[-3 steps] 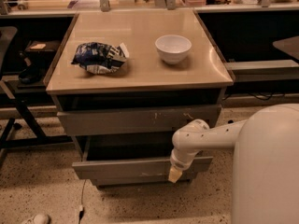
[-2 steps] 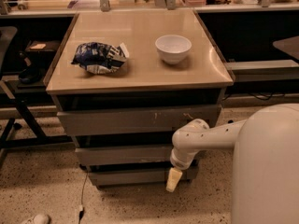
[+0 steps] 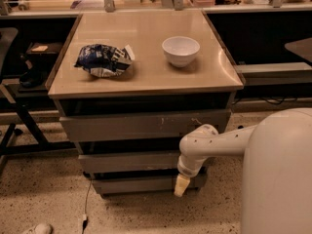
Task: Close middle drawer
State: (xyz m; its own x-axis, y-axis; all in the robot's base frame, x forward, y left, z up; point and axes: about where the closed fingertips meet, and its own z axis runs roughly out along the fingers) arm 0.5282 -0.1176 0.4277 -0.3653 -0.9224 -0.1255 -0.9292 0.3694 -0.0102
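The middle drawer [image 3: 129, 162] is the plain grey second front of the cabinet, pushed in nearly level with the fronts above and below. Above it is the taller scratched top front [image 3: 141, 126], below it the narrower bottom front [image 3: 136, 185]. My gripper [image 3: 181, 185] hangs tip-down from the white arm [image 3: 209, 145]. It is at the right end of the middle and bottom fronts, its pale tip in front of the bottom one.
On the cabinet's tan top [image 3: 146, 79] lie a blue chip bag [image 3: 103, 60] and a white bowl [image 3: 180, 50]. My white body [image 3: 278, 174] fills the lower right. A cable [image 3: 87, 204] trails on the speckled floor, and a black stand [image 3: 19, 116] is at left.
The middle drawer stood pulled out a second ago and has slid in toward the cabinet. My gripper has stayed in place.
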